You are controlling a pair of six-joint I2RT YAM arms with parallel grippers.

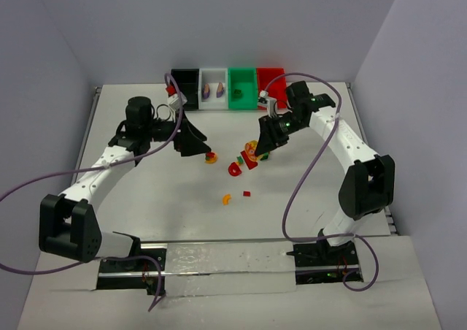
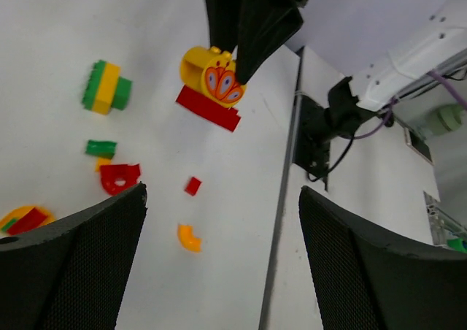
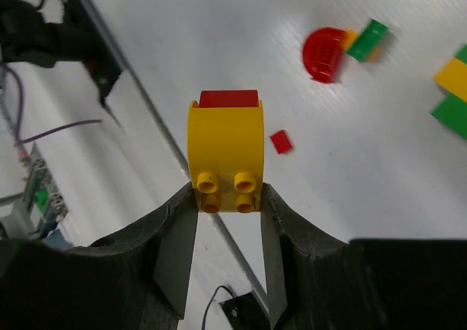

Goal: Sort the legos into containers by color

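Right tool (image 3: pixel 228 198) clenched on yellow-red stack (image 3: pixel 225 147); left tool (image 2: pixel 219 206) released. We should split colours before carrying toward the red bin (image 1: pixel 268 73).

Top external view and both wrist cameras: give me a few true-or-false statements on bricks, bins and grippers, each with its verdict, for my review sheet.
1. The right gripper is shut on a yellow curved plastic brick with a red brick attached. True.
2. The left gripper holds a green brick. False: its jaws stand open with nothing between them.
3. The white rectangular plastic bin holds purple pieces. True.
4. The green plastic bin has nothing in it. False: a green piece lies inside.
5. A small orange curved piece lies loose on the table. True.
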